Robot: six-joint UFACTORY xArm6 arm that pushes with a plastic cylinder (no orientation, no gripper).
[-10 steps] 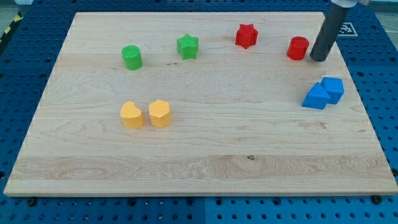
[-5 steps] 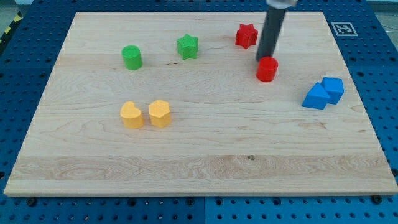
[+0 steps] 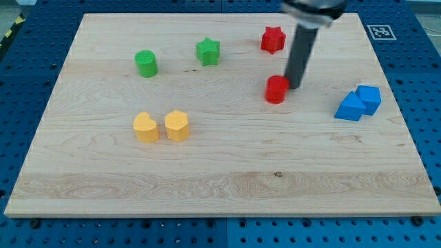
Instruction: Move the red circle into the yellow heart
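The red circle, open board and the yellow hexagon are seen from my tip [image 3: 295, 85] toward the yellow heart [image 3: 145, 128]. Only the yellow hexagon [image 3: 177, 125] is found close beside it, on the tip's side.

Red circle right of centre, yellow heart at left of centre.

The red circle [image 3: 277, 89] is a short, upright cylinder with a flat round top, standing on the board in the upper right-centre part of the frame. The yellow heart [image 3: 145, 128] is a low block with a notched, two-lobed top face, lying flat in the left-centre part of the frame, a little lower in the picture than the red circle. The two are well apart, with bare wood and the yellow hexagon between them, the heart down and to the left of the circle.
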